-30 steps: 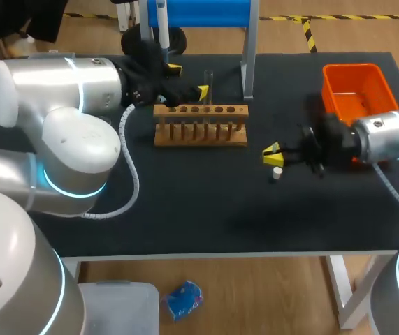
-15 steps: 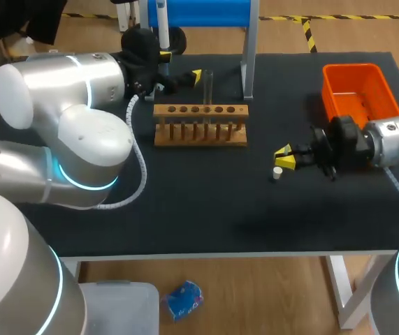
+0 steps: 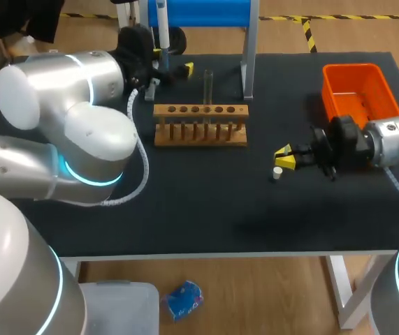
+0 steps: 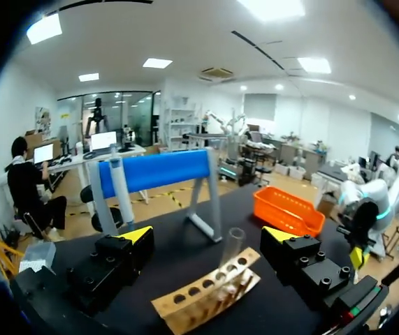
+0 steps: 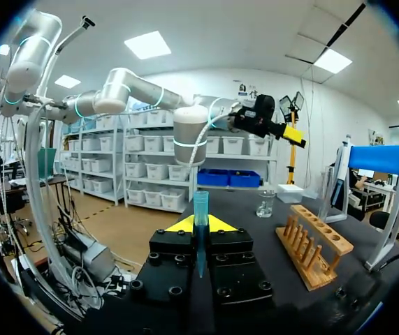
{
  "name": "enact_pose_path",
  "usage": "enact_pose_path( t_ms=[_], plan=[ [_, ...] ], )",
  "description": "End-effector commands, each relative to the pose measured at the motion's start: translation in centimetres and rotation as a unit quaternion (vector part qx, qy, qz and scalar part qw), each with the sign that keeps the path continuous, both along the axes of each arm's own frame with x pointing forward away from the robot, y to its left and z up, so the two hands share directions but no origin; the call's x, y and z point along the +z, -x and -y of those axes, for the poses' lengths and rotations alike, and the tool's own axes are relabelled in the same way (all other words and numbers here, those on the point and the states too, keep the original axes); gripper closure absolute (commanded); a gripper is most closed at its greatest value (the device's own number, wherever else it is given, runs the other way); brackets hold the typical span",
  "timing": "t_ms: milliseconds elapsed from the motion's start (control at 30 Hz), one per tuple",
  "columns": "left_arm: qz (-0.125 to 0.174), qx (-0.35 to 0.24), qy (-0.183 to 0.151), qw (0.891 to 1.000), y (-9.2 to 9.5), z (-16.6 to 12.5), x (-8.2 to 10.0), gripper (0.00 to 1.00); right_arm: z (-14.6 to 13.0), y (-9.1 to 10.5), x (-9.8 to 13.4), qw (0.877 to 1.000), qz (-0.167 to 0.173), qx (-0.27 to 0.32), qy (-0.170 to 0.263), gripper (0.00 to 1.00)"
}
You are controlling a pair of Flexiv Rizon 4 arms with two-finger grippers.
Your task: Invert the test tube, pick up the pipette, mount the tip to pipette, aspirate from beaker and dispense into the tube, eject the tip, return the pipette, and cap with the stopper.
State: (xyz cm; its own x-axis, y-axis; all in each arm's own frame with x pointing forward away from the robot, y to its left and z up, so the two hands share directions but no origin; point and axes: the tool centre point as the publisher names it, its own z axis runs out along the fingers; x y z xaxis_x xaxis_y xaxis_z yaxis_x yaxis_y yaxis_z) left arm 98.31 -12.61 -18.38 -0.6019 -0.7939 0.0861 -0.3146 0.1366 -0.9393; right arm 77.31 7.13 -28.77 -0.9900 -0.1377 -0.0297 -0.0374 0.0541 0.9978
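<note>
At the rack's [image 3: 199,127] far-left corner, left gripper [image 4: 209,241] sat open beside the upright test tube [image 4: 235,246], right gripper [image 3: 284,157] clamped on a teal tip [image 5: 200,208]; a skewed close could've toppled the tube.

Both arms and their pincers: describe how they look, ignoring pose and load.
Left arm and right arm: rounded silver-grey links, glowing cyan rings at joints. A white ribbed cable loops along the left arm. Left pincer and right pincer are black, blocky, bolted, each with two yellow-tipped fingers.
</note>
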Motion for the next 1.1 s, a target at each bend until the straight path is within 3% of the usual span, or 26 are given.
enact_pose_path(
  t_ms=[33, 100, 333, 633, 1100],
  plan=[
    [0.014, 0.057, 0.003, 0.998, -2.5, 1.6, -0.7, 0.00, 0.0, 0.1, 0.0, 1.000, 0.000, -0.001, 0.001, 1.00],
    [0.018, 0.078, 0.005, 0.997, -3.4, 1.4, -0.6, 0.00, 0.0, 0.1, 0.0, 1.000, 0.000, -0.001, 0.001, 1.00],
    [0.034, 0.173, -0.033, 0.984, -6.7, 0.8, -0.8, 0.00, 0.0, 0.1, 0.0, 1.000, 0.000, -0.001, 0.001, 1.00],
    [0.028, 0.228, -0.061, 0.971, -10.0, 0.3, -1.2, 0.00, 0.0, 0.1, 0.0, 1.000, 0.000, -0.001, 0.001, 1.00],
    [0.021, 0.284, -0.067, 0.956, -15.1, -1.3, -2.6, 0.00, 0.0, 0.1, 0.0, 1.000, 0.000, -0.001, 0.001, 1.00]
  ],
)
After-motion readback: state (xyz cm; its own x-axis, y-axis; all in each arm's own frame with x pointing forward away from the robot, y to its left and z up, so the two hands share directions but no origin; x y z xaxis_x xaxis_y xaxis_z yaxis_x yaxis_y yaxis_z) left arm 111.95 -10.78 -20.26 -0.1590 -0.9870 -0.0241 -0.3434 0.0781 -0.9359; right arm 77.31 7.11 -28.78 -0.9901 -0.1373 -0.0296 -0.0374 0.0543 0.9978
